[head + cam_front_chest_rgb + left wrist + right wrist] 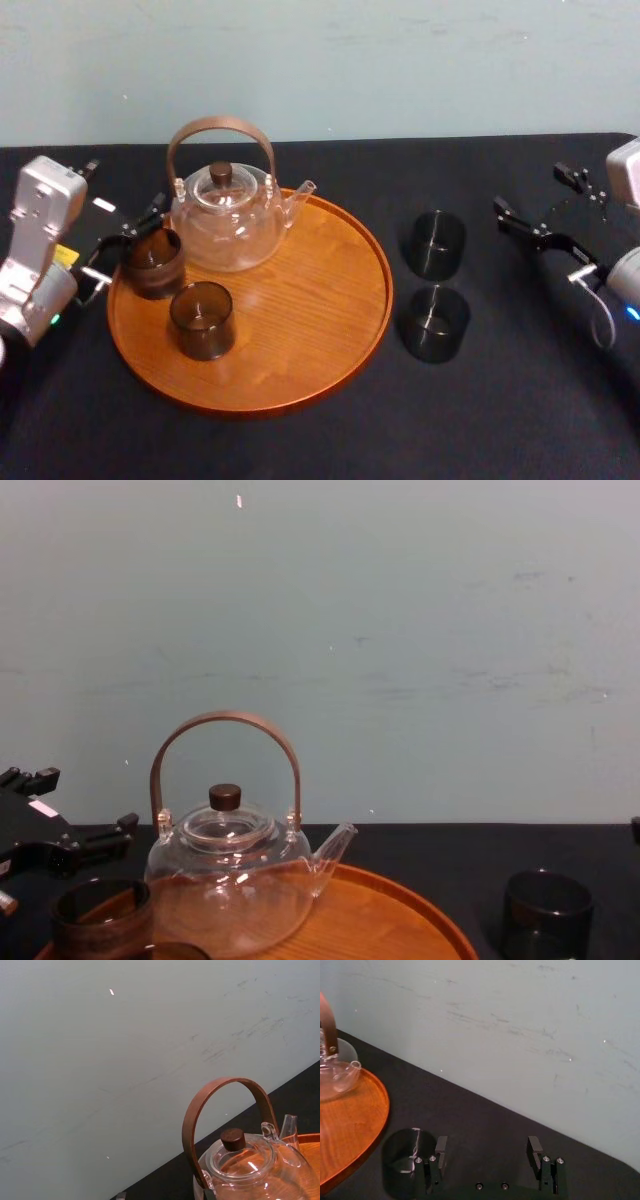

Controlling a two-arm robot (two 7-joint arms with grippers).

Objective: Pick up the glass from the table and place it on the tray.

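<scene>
We are approaching: our right gripper (487,1144), jaws spread, sits just beside the far glass (435,244) on the table (500,420), right of the tray (340,335); next we must straddle and pinch it; the left gripper (126,246) flanks a rim glass (152,264), not gripping it.

A large round orange-brown wooden tray (300,300) lies left of centre on the black-clothed table (520,400). On its far left part stands a clear glass teapot with a bent wooden handle (228,225), spout pointing right. A dark smoky glass tumbler (152,262) stands at the tray's left rim, by the left gripper (130,240). A second tumbler (202,320) stands on the tray before the teapot. Right of the tray, on the table, a rear tumbler (436,245) stands behind a front tumbler (436,322). The right gripper (487,1140) is just right of the rear one.
</scene>
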